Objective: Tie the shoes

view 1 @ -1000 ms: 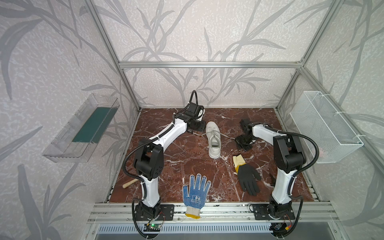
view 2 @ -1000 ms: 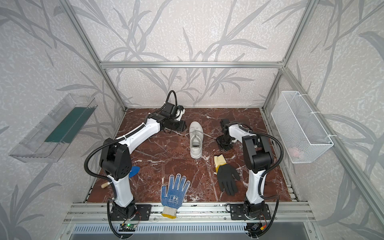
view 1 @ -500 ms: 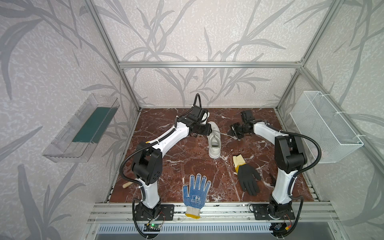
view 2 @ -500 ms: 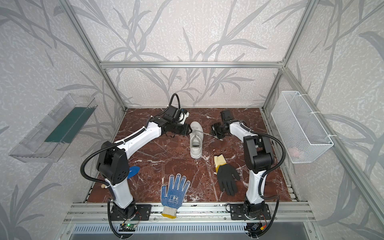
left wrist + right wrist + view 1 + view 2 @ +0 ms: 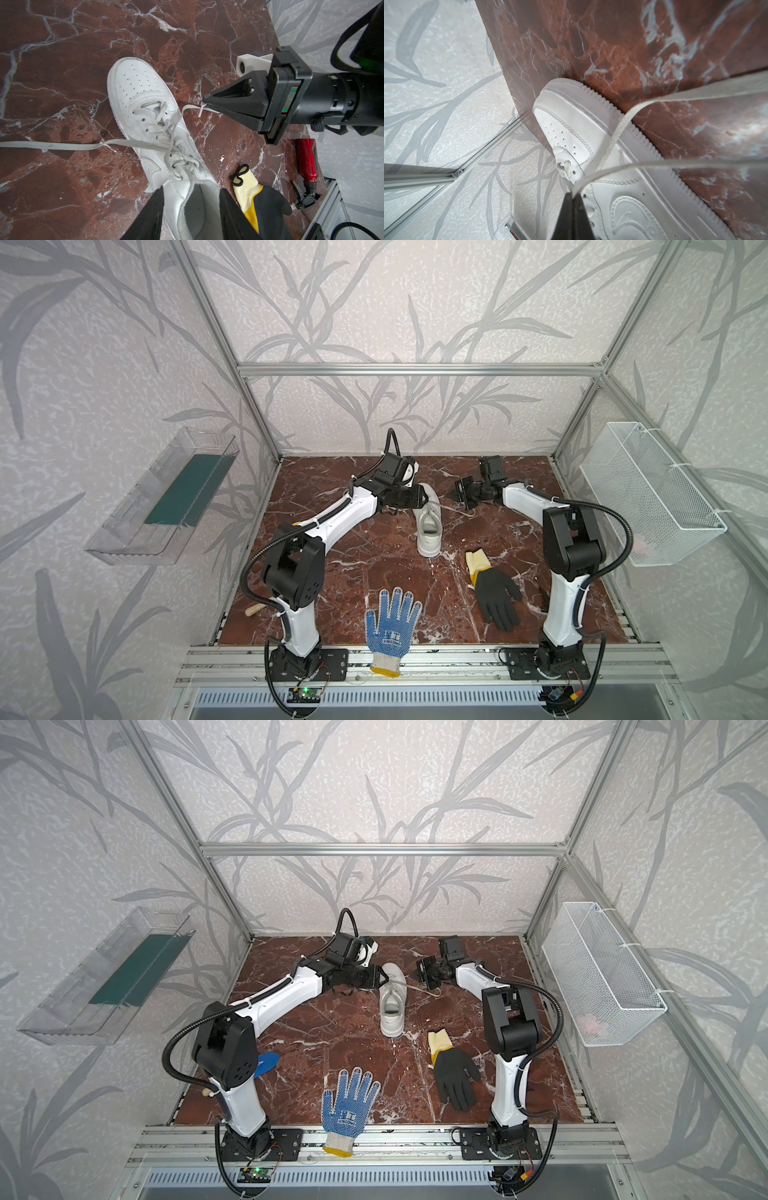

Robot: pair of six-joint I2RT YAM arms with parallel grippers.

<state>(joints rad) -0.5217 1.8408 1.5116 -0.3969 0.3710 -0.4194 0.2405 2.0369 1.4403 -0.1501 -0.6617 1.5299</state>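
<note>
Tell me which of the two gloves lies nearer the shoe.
The black glove with the yellow cuff, close beside the sneaker; the blue-dotted glove lies farther, at the front edge.

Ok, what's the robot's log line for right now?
step: tying sneaker | right gripper: shut, pinching lace near its end | left gripper: open, over sneaker | bow: not tied

Sneaker point(image 5: 429, 531) between left tool point(image 5: 422, 497) and right tool point(image 5: 456, 494)

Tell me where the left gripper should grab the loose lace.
Probably the loose lace on its straight stretch lying along the marble table, clear of the sneaker. Come from above, jaws across its width: it's a flat ribbon there. The right gripper pinches only the other lace.
</note>
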